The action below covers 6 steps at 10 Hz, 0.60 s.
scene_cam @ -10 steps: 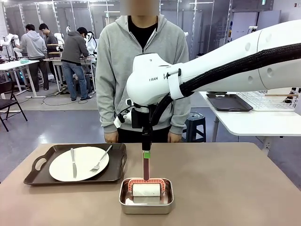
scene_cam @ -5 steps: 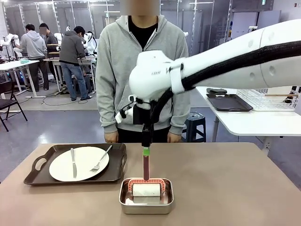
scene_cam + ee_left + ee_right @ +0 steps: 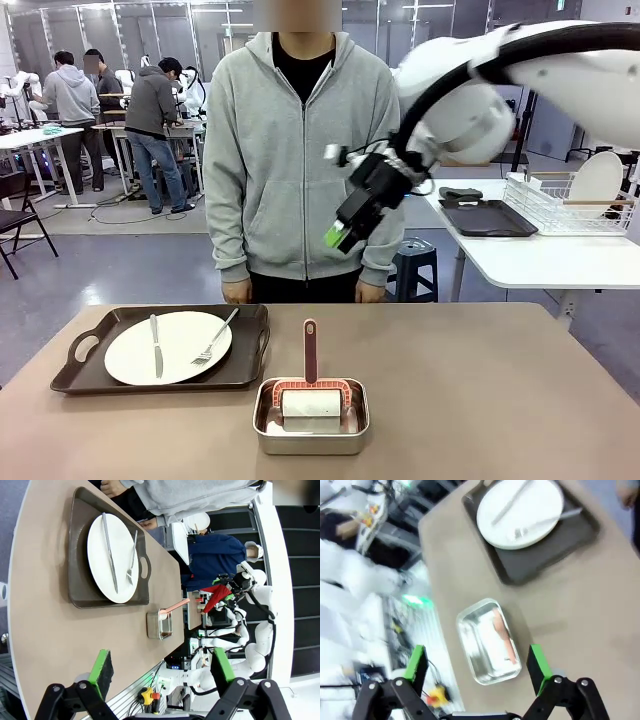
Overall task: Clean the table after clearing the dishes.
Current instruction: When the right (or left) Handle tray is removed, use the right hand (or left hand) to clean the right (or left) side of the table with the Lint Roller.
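Note:
On the tan table [image 3: 480, 400], at its left, a dark brown tray [image 3: 78, 380] carries a white plate [image 3: 175, 350] with a knife [image 3: 156, 345] and a fork [image 3: 215, 338]. My right gripper [image 3: 338, 232] hangs open high above the table's middle, in front of the person's torso, holding nothing. Its wrist view looks down between open fingers [image 3: 476, 662] at the plate [image 3: 520, 507] and table [image 3: 580, 630]. My left gripper [image 3: 162, 666] is open and empty, well back from the tray [image 3: 80, 580] and plate [image 3: 112, 555].
A silver metal pan [image 3: 262, 425] near the front edge holds a lint roller [image 3: 310, 402] with a red handle pointing away. A person in a grey hoodie [image 3: 300, 150] stands at the far side. A white side table [image 3: 540, 255] at right bears a wire rack [image 3: 570, 210] and another tray.
My right arm has lifted from just above the roller's handle and swung up to the right. Its gripper stays open. The roller, pan and tray have not moved.

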Each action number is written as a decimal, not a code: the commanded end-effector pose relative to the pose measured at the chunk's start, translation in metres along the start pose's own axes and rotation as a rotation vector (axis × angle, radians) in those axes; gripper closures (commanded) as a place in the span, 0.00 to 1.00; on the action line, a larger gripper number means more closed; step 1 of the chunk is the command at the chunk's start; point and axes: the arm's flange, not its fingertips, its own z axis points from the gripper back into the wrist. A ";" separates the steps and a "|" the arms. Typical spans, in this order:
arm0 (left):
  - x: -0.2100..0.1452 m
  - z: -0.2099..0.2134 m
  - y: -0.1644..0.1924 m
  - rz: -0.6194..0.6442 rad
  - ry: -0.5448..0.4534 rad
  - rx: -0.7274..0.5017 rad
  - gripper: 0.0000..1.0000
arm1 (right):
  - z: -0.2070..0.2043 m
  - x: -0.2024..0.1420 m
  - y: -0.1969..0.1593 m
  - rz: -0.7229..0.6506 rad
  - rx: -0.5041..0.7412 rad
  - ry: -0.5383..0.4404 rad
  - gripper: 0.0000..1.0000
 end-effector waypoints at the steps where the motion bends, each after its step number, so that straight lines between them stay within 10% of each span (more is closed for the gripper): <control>1: -0.002 0.002 0.000 -0.008 -0.002 -0.002 0.00 | 0.033 -0.090 -0.007 -0.150 0.126 -0.268 0.00; 6: -0.002 0.002 0.000 -0.008 -0.002 -0.002 0.00 | 0.153 -0.277 -0.056 -0.436 0.273 -0.499 0.00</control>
